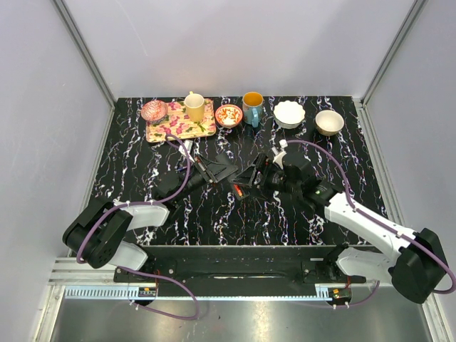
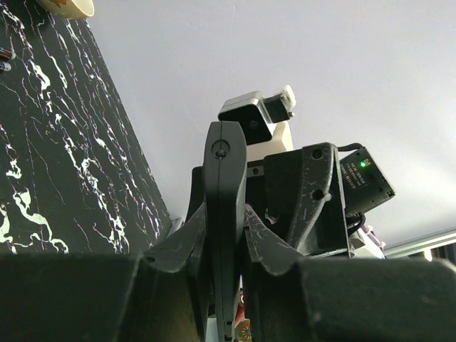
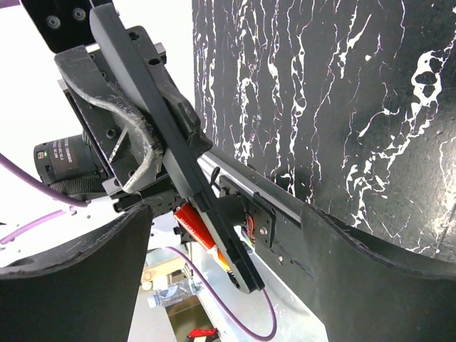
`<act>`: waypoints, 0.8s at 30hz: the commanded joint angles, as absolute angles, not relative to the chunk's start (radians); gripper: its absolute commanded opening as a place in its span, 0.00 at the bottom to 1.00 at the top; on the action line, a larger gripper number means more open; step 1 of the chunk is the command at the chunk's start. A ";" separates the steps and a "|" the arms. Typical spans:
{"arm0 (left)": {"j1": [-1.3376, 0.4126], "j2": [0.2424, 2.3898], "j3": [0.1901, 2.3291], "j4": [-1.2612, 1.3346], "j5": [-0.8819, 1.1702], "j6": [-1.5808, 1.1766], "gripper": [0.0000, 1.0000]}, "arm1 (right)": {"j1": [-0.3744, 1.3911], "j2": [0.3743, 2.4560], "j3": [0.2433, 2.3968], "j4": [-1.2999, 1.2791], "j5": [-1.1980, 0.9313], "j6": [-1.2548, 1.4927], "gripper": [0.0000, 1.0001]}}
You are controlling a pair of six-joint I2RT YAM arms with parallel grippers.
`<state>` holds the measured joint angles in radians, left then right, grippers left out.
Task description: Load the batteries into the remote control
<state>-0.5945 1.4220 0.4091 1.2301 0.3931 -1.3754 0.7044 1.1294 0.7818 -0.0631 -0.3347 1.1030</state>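
Black marbled table (image 1: 142, 206); above its middle the left gripper (image 1: 222, 172) is clamped tight on the remote control (image 3: 153, 107) — a slim black bar, red showing near its lower end; the right gripper (image 1: 256, 176) faces it, fingers spread wide — grasping nothing.

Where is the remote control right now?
In the top view, the remote control is over mid-table, clamped in the left hand, with the open right hand just to its right.
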 commanded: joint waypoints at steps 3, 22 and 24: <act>-0.595 1.391 0.436 1.345 0.387 -1.376 0.00 | 0.692 1.140 0.772 0.028 -0.364 1.147 0.88; -0.597 1.379 0.445 1.344 0.384 -1.381 0.00 | 0.689 1.149 0.730 0.064 -0.380 1.167 0.77; -0.595 1.376 0.445 1.342 0.384 -1.378 0.00 | 0.690 1.150 0.726 0.067 -0.382 1.170 0.77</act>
